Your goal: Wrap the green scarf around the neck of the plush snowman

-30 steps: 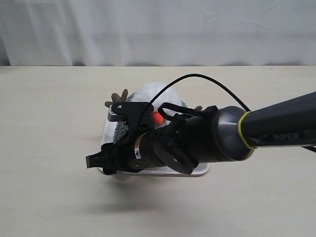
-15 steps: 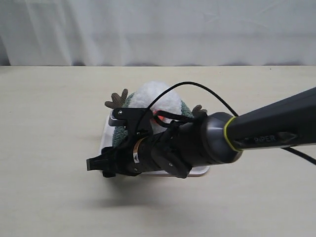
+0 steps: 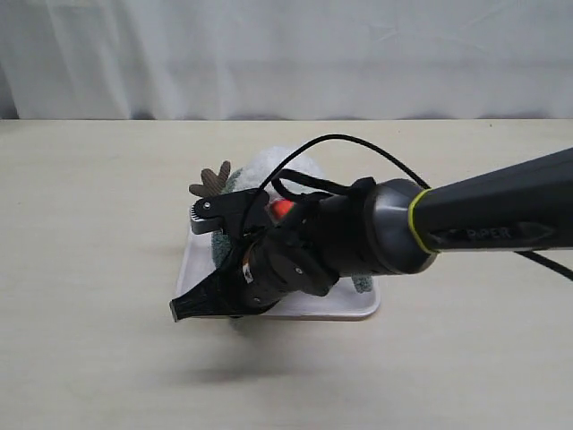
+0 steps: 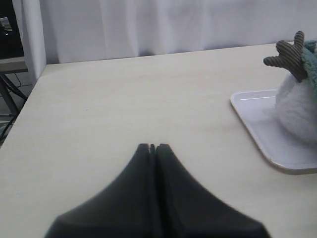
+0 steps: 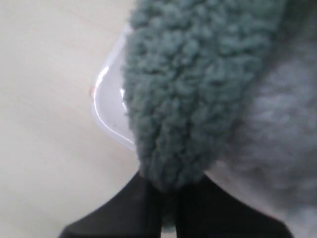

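Right wrist view: green scarf (image 5: 183, 99) pinched between right fingers (image 5: 126, 213).

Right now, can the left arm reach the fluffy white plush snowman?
Probably yes: only beige tabletop lies between the shut left claw and the plush snowman, though the dark right arm leans over it.

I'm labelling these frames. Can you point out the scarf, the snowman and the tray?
scarf (image 5: 193, 84), right wrist view, middle of the fuzzy green strip.
snowman (image 4: 298, 106), left wrist view, its white lower body.
tray (image 4: 260, 124), left wrist view, bare floor near the rim.
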Available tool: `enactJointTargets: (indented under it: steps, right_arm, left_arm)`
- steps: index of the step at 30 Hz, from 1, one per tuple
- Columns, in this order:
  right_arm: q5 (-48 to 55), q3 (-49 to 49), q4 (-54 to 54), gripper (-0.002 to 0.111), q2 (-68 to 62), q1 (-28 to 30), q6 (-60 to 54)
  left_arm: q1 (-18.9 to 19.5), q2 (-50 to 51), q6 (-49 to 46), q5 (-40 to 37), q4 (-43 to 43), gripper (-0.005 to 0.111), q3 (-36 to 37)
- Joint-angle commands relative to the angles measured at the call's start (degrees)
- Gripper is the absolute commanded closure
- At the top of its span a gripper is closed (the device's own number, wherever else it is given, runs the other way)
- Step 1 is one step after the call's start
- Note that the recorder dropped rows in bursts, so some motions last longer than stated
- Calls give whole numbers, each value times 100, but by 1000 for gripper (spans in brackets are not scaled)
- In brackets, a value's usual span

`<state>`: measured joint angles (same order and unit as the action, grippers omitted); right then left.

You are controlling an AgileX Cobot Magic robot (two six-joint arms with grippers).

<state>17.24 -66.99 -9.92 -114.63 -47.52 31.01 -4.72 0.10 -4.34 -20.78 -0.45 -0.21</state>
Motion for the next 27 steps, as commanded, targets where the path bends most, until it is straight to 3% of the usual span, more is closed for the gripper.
enactJointTargets:
  steps: [1, 7, 13, 27]
  right_arm:
    - [963, -40, 2, 104, 397, 33, -418]
    - [1939, -8, -297, 104, 632, 33, -573]
    - [1885, 259, -1069, 104, 411, 33, 211]
    - [1880, 237, -1162, 103, 326, 6, 79]
  left_arm:
    - [11, -10, 9, 53, -7, 107, 21]
    - [11, -10, 9, 53, -7, 107, 21]
    - [11, -10, 9, 53, -7, 107, 21]
    - [11, -10, 9, 53, -7, 107, 21]
